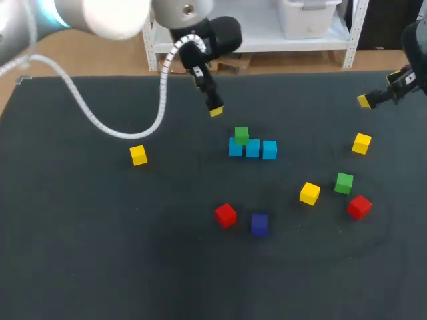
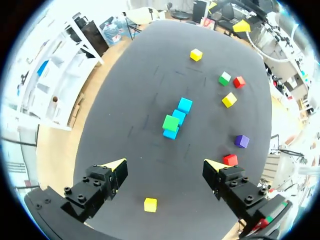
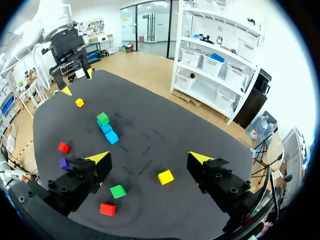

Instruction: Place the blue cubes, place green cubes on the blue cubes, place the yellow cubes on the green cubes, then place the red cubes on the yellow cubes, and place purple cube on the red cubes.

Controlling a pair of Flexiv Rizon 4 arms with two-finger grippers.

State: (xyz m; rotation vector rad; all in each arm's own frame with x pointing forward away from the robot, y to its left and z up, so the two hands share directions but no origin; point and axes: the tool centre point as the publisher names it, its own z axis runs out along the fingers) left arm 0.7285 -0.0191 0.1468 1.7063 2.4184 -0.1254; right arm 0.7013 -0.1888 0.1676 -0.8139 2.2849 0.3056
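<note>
Head view, nearest the robot first: the purple cube (image 1: 259, 224) sits on the table (image 1: 80, 253) with one red cube (image 1: 225, 215) just beside it, neither stacked on anything. Over on the right, the second red cube (image 1: 359, 207), a loose green cube (image 1: 343, 183) and a yellow cube (image 1: 309, 193) lie near each other, none stacked. Further out, the left yellow cube (image 1: 138, 155) sits alone, well apart from everything, and the far yellow cube (image 1: 361, 143) waits on the right.

Then the build itself: three blue cubes (image 1: 252, 148) touch in a row, so the base layer is laid, with one placed green cube (image 1: 241, 135) on top toward the row's left end. By the look of it the job is early. Blues are done, greens are half done, and every yellow, both reds and the purple are yet to go up.

Both grippers hang on the far side of the cubes, touching none. The left gripper (image 2: 165, 167) is spread wide with nothing between its fingers, high above the table. The right gripper (image 3: 150, 159) gapes too, empty, looking down on the right-hand cubes.

Hard to call: whether the placed green cube sits square on one blue or straddles two, and no view settles it. From the head camera only one yellow tip of the left gripper shows, the other hidden behind the wrist, and the right arm is cut off at the edge. The purple cube reads almost dark blue from above, while the left wrist view shows it plainly purple.
</note>
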